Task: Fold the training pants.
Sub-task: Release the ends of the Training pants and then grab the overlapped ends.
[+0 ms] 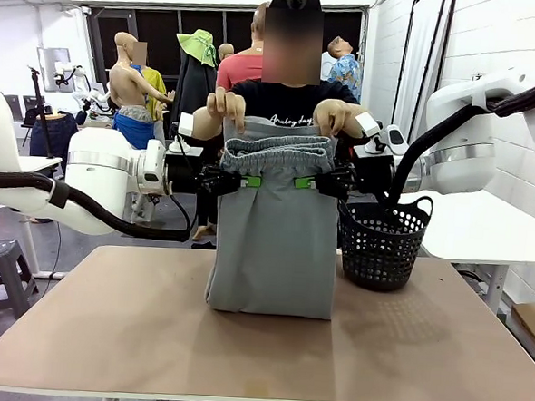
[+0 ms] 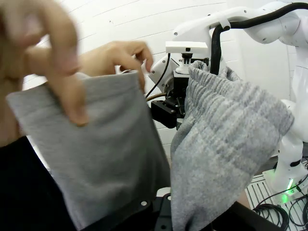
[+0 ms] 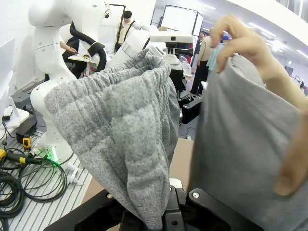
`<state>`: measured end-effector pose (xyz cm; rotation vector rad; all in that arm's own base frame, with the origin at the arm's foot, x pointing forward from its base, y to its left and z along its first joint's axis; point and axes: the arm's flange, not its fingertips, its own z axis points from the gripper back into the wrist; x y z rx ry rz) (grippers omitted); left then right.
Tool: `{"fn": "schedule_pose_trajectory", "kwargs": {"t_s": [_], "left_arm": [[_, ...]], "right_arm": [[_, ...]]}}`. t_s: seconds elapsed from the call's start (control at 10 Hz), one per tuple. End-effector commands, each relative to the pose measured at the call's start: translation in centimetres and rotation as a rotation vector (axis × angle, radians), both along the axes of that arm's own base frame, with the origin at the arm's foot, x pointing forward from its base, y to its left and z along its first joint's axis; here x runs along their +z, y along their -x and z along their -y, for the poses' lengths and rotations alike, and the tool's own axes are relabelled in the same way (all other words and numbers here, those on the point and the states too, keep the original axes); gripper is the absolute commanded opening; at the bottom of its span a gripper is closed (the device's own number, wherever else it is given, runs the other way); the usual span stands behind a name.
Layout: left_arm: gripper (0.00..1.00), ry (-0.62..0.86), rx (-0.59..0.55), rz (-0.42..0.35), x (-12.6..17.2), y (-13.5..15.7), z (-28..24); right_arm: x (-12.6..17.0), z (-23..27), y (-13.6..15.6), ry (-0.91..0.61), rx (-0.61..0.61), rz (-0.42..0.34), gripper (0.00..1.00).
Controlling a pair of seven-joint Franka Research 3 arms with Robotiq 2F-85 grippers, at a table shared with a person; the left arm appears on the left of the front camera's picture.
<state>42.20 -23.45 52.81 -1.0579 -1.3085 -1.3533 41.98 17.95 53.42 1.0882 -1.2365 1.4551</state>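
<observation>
Training pants [image 1: 274, 246] hang as a grey panel between both pincers, with the bottom fold resting on the table [image 1: 105, 327]. Left pincer [image 1: 249, 180] is clenched on one corner of the gathered waistband, and right pincer [image 1: 305, 181] is clenched on the other corner. The green pads sit level, facing each other across the waistband.

Above and behind them, person's hand [image 1: 226, 107] over the left pincer and second hand [image 1: 338, 118] over the right pinch a plain upper edge of the pants.

Both wrist views: ribbed waistband bunches down into the jaws, and the flat layer alongside is held by the person's fingers [image 2: 72, 96].

Black mesh basket [image 1: 383, 244] sits on the table, below and outboard of the right pincer.
</observation>
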Motion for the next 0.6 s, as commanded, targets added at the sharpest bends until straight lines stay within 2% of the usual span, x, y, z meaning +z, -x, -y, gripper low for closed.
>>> {"fn": "schedule_pose_trajectory", "kwargs": {"t_s": [0.0,0.5], "left_arm": [[0.0,0.0,0.01,-0.012,0.46,0.15,0.01],[0.0,0.0,0.01,-0.012,0.46,0.15,0.01]], "right_arm": [[0.04,0.05,0.17,-0.018,-0.001,0.007,0.0],[0.04,0.05,0.17,-0.018,-0.001,0.007,0.0]]}}
